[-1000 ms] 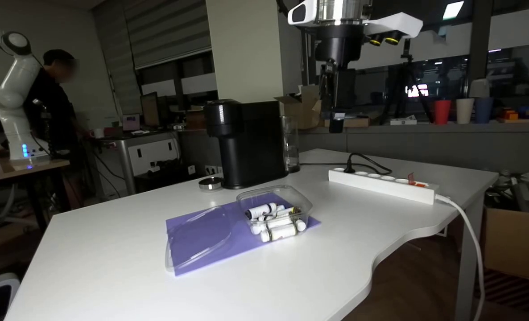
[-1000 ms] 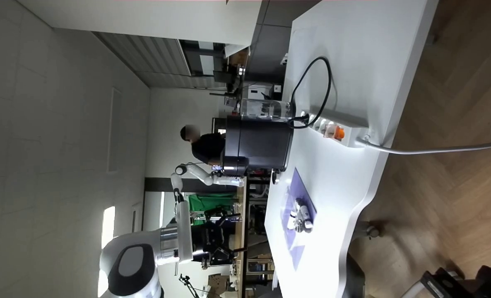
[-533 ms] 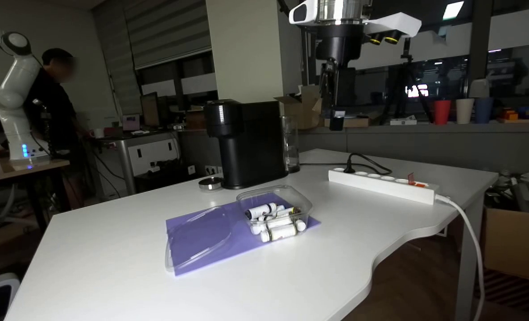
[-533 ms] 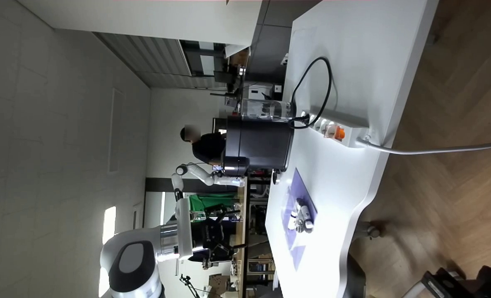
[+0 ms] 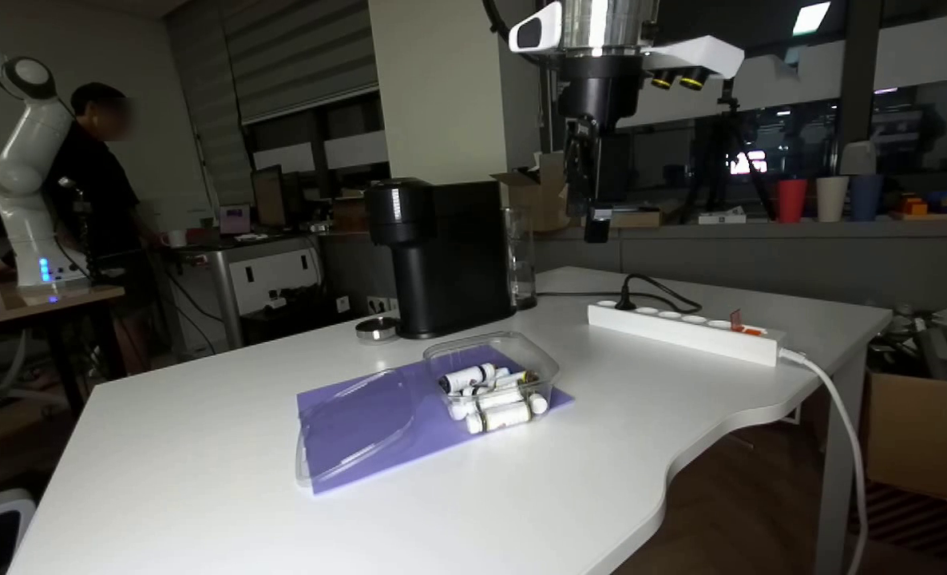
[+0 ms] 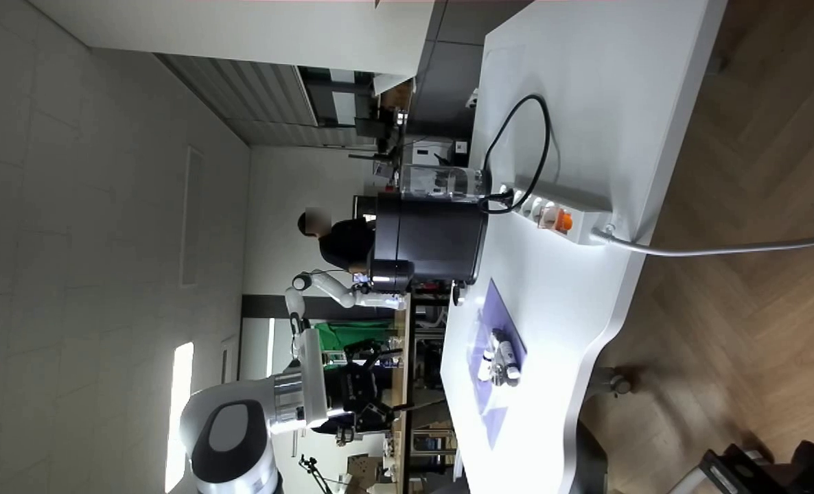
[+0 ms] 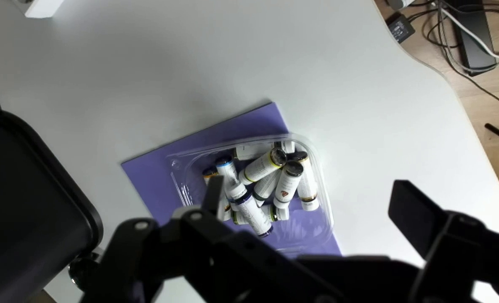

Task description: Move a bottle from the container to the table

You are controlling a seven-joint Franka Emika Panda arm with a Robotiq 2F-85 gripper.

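Observation:
The container is a clear plastic tub [image 5: 552, 374] on a flat purple sheet [image 5: 433, 431]. It holds several small white bottles [image 5: 465, 377] lying in a pile, with dark ends and coloured bands. In the wrist view, the tub [image 7: 304, 222] sits between and beyond my fingers. A purple-banded bottle [image 7: 251, 212] lies on top there. The white table [image 5: 569, 487] is under everything. My gripper [image 7: 311, 201] is open and empty, high above the table. In an exterior view, the gripper [image 5: 597, 228] hangs to the right of the coffee machine. One finger hides part of the tub's left side in the wrist view.
A clear lid [image 5: 354, 427] lies on the purple sheet beside the tub. A tall black coffee machine [image 5: 465, 255] with a clear tank stands behind it. A small round metal tin [image 5: 378, 329] is by its base. A white power strip [image 5: 685, 331] with cables lies at right.
My gripper has come down slightly and shifted a little to the left in an exterior view. The tub and bottles have not moved.

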